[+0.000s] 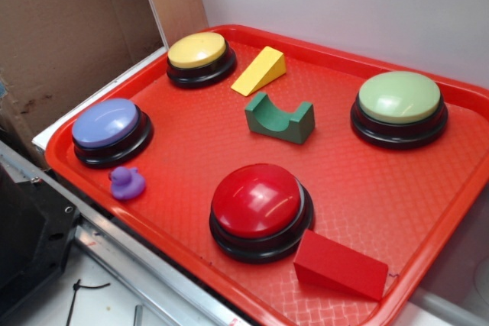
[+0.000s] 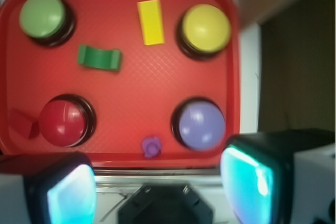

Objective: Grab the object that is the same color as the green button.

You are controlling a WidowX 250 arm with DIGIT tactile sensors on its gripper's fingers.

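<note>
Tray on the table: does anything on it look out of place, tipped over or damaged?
Nothing stands out. On the red tray the four buttons sit upright, the green block rests with its notch facing up between the yellow wedge and the red button, and the purple duck stands upright. The gripper is open, holding nothing.

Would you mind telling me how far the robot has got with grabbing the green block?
Nothing looks done yet. The green notched block lies untouched on the red tray, between the yellow wedge and the green button. In the wrist view the gripper hangs open near the tray's edge, holding nothing. The approach, descent, grasp and lift all remain.
</note>
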